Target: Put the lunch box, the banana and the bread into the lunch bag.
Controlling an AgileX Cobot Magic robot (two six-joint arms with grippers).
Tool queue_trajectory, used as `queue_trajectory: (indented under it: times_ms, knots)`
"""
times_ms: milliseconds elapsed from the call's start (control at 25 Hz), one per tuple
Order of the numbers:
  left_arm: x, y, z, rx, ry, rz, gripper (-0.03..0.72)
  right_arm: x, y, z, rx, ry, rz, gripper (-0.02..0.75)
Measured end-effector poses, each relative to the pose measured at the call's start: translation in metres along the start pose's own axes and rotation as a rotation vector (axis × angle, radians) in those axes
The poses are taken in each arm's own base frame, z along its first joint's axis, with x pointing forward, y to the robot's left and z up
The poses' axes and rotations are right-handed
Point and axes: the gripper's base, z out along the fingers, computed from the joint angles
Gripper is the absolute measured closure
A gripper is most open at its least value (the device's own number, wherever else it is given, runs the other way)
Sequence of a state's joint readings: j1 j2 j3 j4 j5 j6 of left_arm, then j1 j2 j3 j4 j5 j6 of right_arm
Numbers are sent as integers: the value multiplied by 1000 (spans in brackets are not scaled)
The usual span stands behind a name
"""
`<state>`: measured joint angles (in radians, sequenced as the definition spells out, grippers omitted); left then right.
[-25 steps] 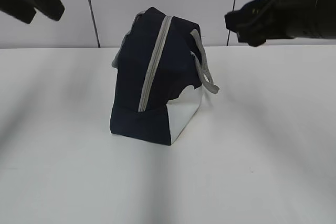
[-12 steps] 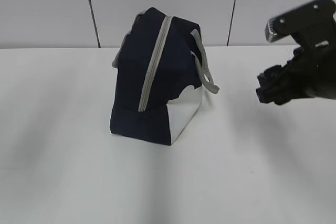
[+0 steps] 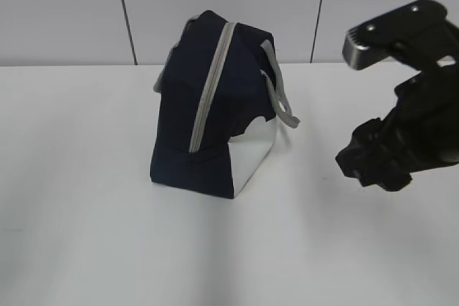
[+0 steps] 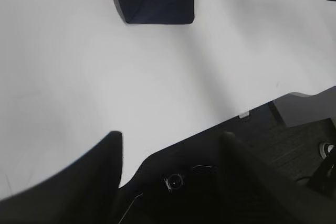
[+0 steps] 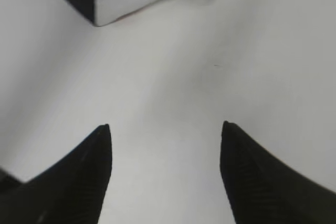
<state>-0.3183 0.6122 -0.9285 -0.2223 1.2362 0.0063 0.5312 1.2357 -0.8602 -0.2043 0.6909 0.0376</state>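
lunch bag (image 3: pixel 215 116): sole obstacle on the white table (image 3: pixel 86 234), upright, zipper (image 3: pixel 211 84) shut along its ridge.
strap handle (image 3: pixel 280 102): droops off the bag's right side.
right gripper (image 3: pixel 373 163): jaws apart, empty, low over the table, near the bag's right.
left and front of bag: bare tabletop, free passage.

Exterior view slants down; wrist views overhead; all share lunch bag (image 3: pixel 215 116).
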Motion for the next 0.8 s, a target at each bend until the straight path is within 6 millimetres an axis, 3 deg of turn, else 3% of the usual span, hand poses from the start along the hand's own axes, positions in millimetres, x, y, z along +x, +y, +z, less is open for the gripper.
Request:
queue_trajectory:
  times_ms: [240, 480, 600, 800]
  knots:
    - [15, -2, -18, -2, -57, 21, 284, 15, 7, -75, -145, -146, 19, 235]
    - [38, -1, -31, -25, -130, 55, 284, 59, 7, -127, -161, -198, 17, 227]
    - [59, 3, -20, -30, -111, 55, 284, 91, 10, -137, -161, -177, 28, 226]
    - [92, 13, -2, -81, -84, 96, 284, 142, 12, -132, -117, -162, 77, 226]
